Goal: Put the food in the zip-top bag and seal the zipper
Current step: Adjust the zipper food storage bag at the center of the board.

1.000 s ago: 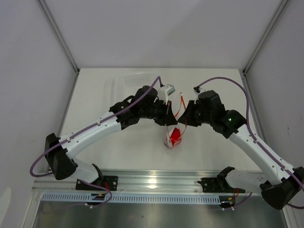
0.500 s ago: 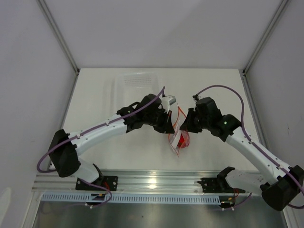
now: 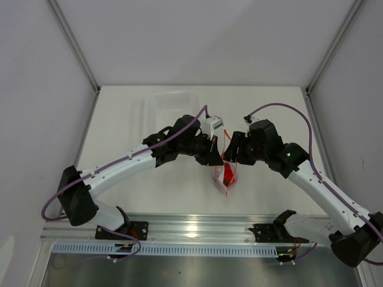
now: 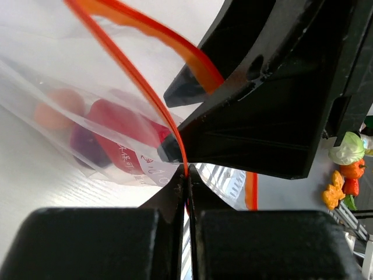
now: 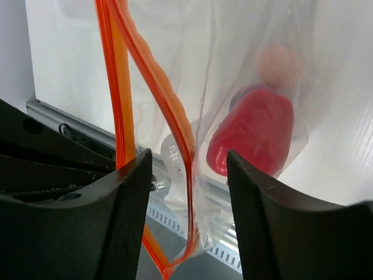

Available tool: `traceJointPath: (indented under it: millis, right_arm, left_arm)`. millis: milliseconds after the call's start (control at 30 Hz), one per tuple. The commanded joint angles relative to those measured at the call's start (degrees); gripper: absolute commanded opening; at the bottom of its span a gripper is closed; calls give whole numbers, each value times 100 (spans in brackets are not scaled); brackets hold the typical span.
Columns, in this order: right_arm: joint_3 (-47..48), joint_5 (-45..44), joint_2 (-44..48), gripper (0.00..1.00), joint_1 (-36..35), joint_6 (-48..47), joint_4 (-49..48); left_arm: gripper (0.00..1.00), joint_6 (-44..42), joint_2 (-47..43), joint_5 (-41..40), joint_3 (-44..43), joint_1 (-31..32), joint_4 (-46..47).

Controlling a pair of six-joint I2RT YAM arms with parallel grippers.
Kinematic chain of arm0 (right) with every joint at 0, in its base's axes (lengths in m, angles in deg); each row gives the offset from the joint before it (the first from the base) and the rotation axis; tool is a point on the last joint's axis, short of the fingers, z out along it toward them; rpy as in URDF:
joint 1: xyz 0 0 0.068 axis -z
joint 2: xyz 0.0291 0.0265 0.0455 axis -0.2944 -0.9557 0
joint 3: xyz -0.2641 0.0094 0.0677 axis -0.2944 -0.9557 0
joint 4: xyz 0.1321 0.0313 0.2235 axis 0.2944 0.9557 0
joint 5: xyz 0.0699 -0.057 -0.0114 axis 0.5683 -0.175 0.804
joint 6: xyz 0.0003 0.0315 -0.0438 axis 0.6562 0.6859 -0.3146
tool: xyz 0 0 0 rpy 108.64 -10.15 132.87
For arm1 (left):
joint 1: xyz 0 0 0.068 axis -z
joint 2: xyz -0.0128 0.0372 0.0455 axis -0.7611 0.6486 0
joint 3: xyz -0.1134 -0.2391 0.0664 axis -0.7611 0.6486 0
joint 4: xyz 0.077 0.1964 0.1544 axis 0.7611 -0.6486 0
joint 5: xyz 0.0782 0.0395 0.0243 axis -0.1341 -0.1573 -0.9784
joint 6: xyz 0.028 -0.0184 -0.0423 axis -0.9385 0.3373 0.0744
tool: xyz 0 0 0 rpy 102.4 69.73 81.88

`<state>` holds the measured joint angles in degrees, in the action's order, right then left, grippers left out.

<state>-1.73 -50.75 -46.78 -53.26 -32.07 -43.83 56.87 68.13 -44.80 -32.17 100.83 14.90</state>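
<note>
The zip-top bag [image 3: 227, 177] hangs between my two grippers over the middle of the table. All the food is inside it: a red piece [image 5: 253, 137], a purple piece [image 4: 86, 147] and a peach ball [image 5: 278, 63]. My left gripper [image 4: 187, 172] is shut on the orange-red zipper [image 4: 143, 87] at one end of the mouth. My right gripper [image 5: 189, 169] is open, its fingers [image 5: 125, 192] standing either side of the zipper [image 5: 169, 111] without pinching it. The mouth gapes in a loop. In the top view the left gripper [image 3: 215, 156] and right gripper [image 3: 233, 154] nearly meet.
A white translucent tray [image 3: 170, 101] lies at the back left of the table. A metal rail [image 3: 197, 227] runs along the near edge by the arm bases. Small toy vegetables [image 4: 347, 169] show far off in the left wrist view.
My right gripper has opened and let go of the zipper. Both grippers and the bag shifted slightly toward the near edge; the left grip is unchanged.
</note>
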Motion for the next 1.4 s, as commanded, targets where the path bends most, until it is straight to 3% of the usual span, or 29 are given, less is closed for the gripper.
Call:
traceJointPath:
  millis: [0, 400, 633, 733, 1033, 1367]
  right_arm:
    - [392, -28, 258, 58, 2, -144, 215]
    - [304, 463, 1251, 63, 19, -65, 691]
    - [-20, 780, 1542, 63, 19, -92, 665]
    - [-556, 1200, 1612, 60, 2, -179, 332]
    - [-1163, 1000, 2200, 59, 2, -337, 199]
    - [-1550, 2204, 1709, 55, -34, -864, -1364]
  left_arm:
    - [1, -154, -210, 154, -346, 41, 107]
    - [0, -286, -69, 181, -548, -90, -34]
    - [1, -409, 106, 663, -742, -204, -43]
    - [0, -462, 168, 857, -926, -248, -34]
    - [1, -611, 317, 1393, -1076, -284, -271]
    - [1, -638, 546, 2166, -926, -328, -201]
